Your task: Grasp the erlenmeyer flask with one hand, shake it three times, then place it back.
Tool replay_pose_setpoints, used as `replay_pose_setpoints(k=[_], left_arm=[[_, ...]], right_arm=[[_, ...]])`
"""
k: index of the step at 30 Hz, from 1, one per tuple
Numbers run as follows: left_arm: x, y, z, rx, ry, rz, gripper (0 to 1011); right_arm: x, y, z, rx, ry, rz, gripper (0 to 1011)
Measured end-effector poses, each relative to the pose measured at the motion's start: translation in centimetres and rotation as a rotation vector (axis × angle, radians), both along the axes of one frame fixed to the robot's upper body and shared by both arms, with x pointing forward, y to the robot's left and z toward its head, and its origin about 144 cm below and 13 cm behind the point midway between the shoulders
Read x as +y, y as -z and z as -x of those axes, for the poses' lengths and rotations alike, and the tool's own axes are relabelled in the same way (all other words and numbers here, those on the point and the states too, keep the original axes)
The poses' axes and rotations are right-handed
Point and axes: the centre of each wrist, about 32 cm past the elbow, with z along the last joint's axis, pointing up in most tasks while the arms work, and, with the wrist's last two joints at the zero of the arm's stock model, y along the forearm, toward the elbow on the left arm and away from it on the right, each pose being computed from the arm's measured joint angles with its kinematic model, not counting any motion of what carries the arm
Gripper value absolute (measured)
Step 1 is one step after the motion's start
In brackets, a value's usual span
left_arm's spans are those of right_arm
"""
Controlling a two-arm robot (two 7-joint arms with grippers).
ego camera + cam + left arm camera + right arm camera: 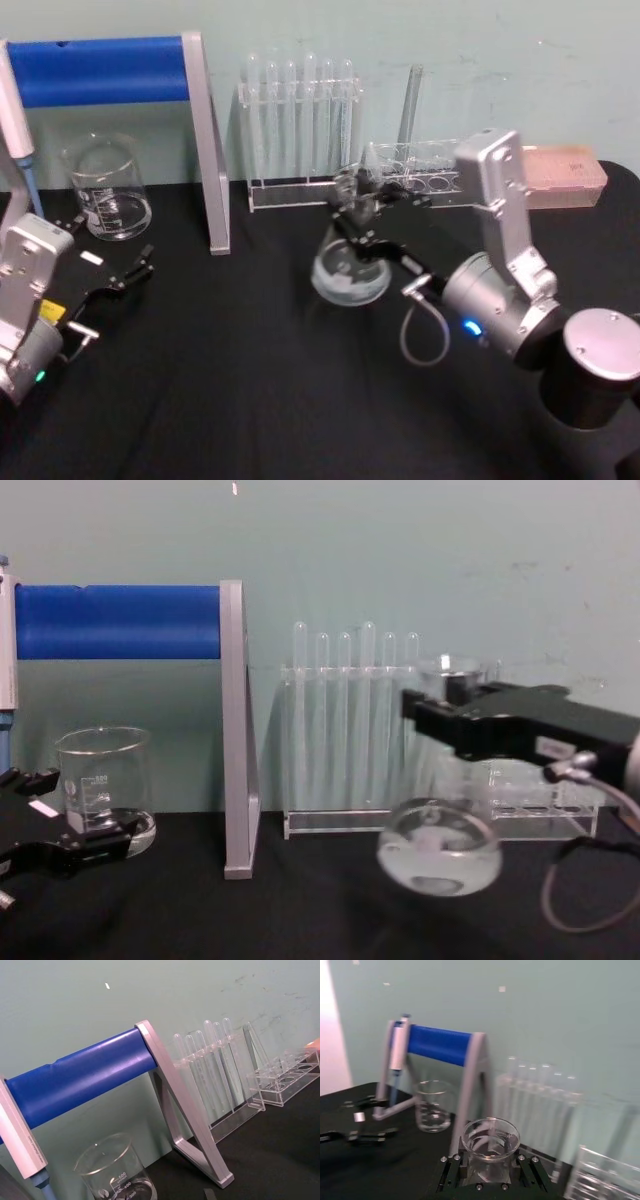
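glassware lines the far side of the black table (250,400): a beaker (105,190) at far left, a rack of test tubes (300,110) in the middle, then a second clear rack (425,180) and a pink box (565,175) to the right; a pipette stand (100,70) with a blue bar spans above the beaker, its grey upright between beaker and tube rack, a pipette (15,110) hanging at its left end, cut off by the edge; the right gripper (355,205) reaches in from the right and is clamped on the neck of the erlenmeyer flask (350,275), just in front of the tube rack; the flask is tilted, its round base turned toward the near side and, from the chest, hanging clear of the table; the jaws hide the neck there, and its printed marks cannot be made out; the left gripper (120,280) sits at the near left in front of the beaker, fingers spread, holding nothing.
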Motion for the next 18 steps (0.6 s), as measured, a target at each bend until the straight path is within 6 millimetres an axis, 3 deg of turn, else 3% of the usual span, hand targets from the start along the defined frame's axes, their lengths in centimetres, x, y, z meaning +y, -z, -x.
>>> replay_pose_setpoints(k=[12, 18], left_arm=[[0.0, 0.0, 0.0, 0.0, 0.0, 0.0, 1001], [0.0, 0.0, 0.0, 0.0, 0.0, 0.0, 1001]], right_arm=[[-3.6, -0.2, -0.4, -0.013, 0.182, -0.012, 449], [-4.5, -0.2, -0.4, -0.014, 0.224, -0.015, 449]])
